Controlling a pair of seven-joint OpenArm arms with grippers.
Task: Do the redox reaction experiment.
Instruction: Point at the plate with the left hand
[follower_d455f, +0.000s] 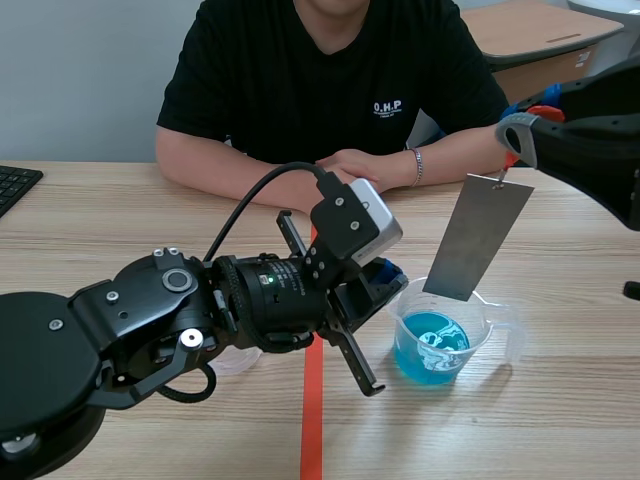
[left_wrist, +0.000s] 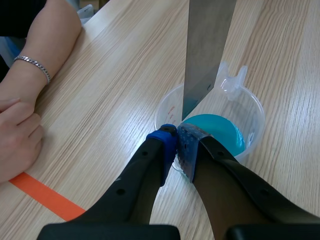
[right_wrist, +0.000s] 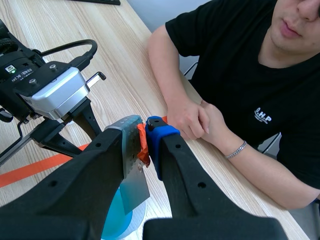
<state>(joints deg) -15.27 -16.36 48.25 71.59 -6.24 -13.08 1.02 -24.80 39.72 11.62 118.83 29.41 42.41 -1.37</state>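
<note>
Left gripper (left_wrist: 177, 142) is clamped on the beaker (follower_d455f: 500, 340) rim. Right gripper (follower_d455f: 515, 140) pinches the orange tab (right_wrist: 143, 147), with the metal plate (follower_d455f: 478, 238) hanging above the beaker. I'd lower it slowly and dead vertical.

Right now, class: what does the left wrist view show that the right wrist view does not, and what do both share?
Only the left wrist view: the spout of the beaker, the left jaws closed on its rim, and the lower edge of the metal plate at the beaker's mouth. Only the right wrist view: the right jaws pinching the orange clip atop the plate, the left arm's silver camera, the person's black shirt. Both: the plate, the blue liquid, the person's bracelet and the orange tape.
</note>
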